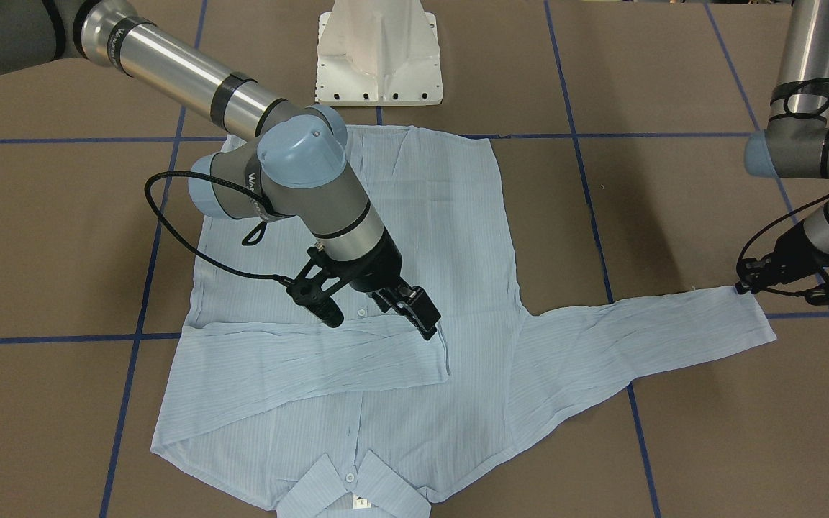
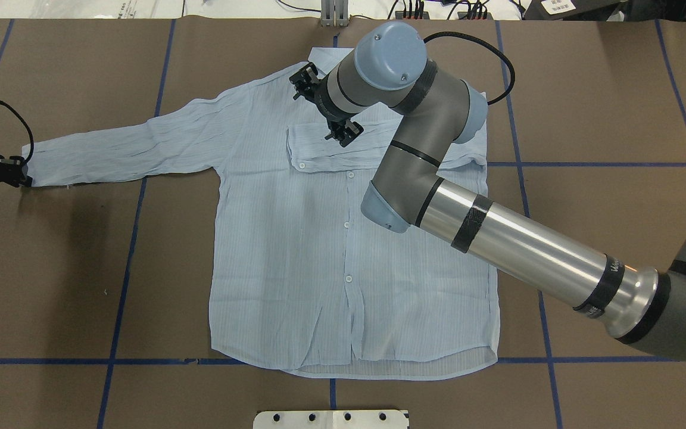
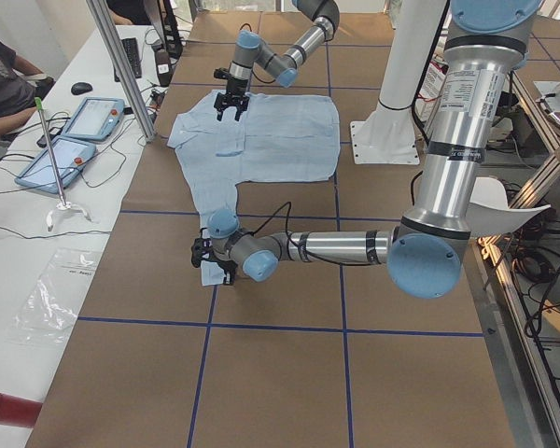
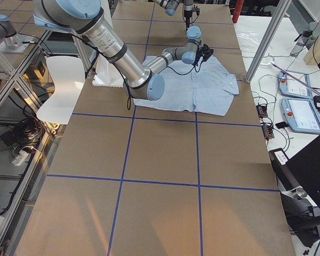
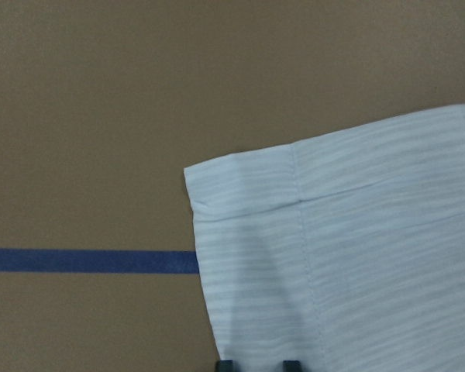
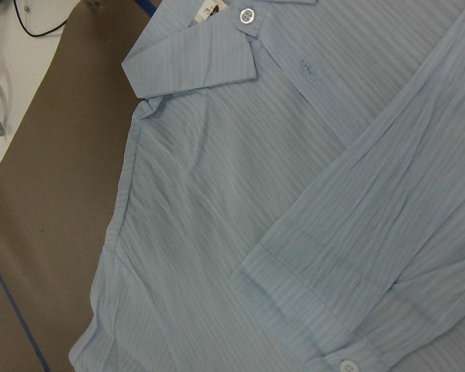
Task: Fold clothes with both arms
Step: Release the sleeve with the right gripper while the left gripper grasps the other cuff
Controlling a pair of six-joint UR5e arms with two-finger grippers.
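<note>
The light-blue shirt lies flat and front up on the brown table, also in the overhead view, collar away from the robot. One sleeve is folded across the chest, its cuff near the button line. My right gripper hovers just above that cuff, open and empty; it also shows in the overhead view. The other sleeve stretches out sideways. My left gripper sits low at the end of its cuff, partly open and still closing on the corner; its fingertips just show.
The white pedestal base stands at the shirt's hem side. Blue tape lines cross the brown table. An operators' bench with tablets and a metal pole lie beyond the collar side.
</note>
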